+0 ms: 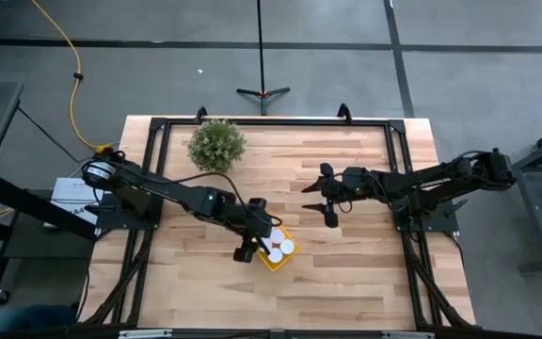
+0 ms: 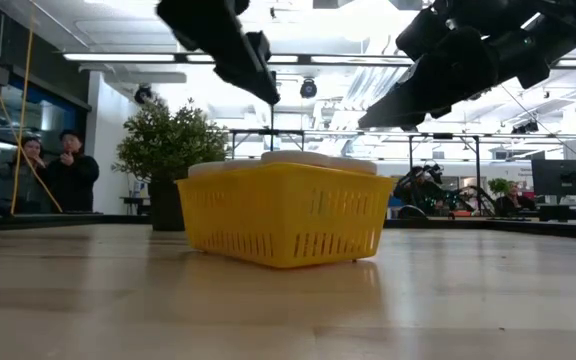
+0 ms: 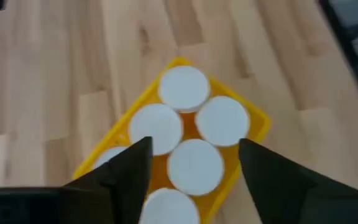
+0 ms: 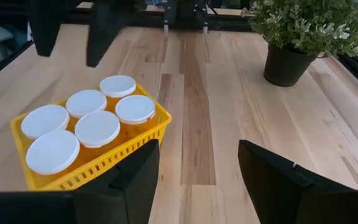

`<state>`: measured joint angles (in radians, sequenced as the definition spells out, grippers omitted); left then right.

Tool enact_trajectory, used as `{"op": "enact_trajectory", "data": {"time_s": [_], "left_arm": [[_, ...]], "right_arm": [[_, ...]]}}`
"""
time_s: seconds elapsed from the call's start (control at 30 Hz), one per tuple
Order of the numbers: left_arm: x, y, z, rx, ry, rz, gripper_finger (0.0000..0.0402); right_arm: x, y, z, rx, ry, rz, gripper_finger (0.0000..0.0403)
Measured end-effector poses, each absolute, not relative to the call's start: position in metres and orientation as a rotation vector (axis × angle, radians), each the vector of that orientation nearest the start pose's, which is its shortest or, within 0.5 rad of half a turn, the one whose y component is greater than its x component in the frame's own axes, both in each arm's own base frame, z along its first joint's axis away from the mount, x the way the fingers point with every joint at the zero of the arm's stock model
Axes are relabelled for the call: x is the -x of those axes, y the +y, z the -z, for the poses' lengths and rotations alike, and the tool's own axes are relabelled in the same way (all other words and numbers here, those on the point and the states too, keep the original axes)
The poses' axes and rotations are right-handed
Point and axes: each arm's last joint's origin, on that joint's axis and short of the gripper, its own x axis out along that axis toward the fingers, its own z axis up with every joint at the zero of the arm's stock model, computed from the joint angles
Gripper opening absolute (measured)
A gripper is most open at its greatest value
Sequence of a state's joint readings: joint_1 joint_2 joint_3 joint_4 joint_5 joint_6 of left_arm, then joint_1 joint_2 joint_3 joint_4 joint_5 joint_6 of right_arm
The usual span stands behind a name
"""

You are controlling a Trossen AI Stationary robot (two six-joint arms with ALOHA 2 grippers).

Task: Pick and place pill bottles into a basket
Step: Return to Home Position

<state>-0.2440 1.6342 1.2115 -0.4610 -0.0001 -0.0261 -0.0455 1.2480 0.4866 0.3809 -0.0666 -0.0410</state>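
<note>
Six pill bottles (image 4: 97, 127) stand inside the yellow basket (image 2: 283, 215) on the tabletop (image 1: 365, 273) — left end effector (image 3: 194, 149) hovers above them, wide and empty; right end effector (image 4: 197, 152) is well apart, also wide.

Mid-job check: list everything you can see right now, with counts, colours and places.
pill bottles: six, orange with white caps, all standing in the basket
basket: one, yellow, near the table's middle
potted plant: one, green, on the table's far edge, on the left arm's side
table: one, light wood
people: two, dark clothes, in the room beyond the table
left gripper: dark, above the basket, jaws open
right gripper: dark, over bare table, jaws open
</note>
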Motion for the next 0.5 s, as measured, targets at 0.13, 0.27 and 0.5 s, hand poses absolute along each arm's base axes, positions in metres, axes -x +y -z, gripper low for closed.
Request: {"op": "enact_trajectory", "data": {"time_s": [0.13,0.27,0.5], "left_arm": [[-0.332,-0.087,-0.244,-0.164,0.861,0.14,0.0212],[-0.324,-0.086,-0.237,-0.208,0.772,0.104,0.0135],[-0.288,-0.062,-0.235,-0.163,0.563,0.06,0.0022]], "right_arm": [[-0.246,-0.009,-0.196,0.005,0.336,-0.016,0.0211],[-0.248,-0.007,-0.202,0.002,0.28,0.021,0.0211],[-0.249,0.006,-0.205,0.066,0.243,0.055,0.0211]]}}
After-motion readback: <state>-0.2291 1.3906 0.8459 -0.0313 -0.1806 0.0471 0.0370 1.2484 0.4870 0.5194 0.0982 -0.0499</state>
